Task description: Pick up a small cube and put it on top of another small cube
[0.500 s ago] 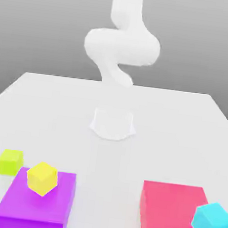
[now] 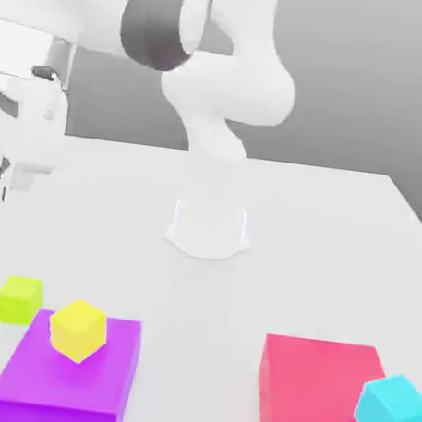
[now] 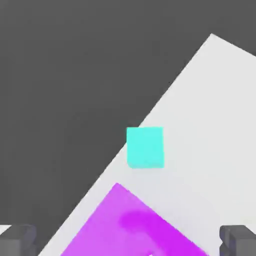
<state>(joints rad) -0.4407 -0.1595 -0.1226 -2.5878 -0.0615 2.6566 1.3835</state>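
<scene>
beside the purple block (image 2: 69,374), lime cube (image 2: 19,299) on table, end effector (image 3: 128,240) spread apart

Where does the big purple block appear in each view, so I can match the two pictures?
Exterior view: purple block sits at the lower left of the exterior view, carrying a yellow cube, with the lime cube beside it on the table.
Hand view: purple block lies between the two fingertips.
Shared landmark: the white table.
</scene>
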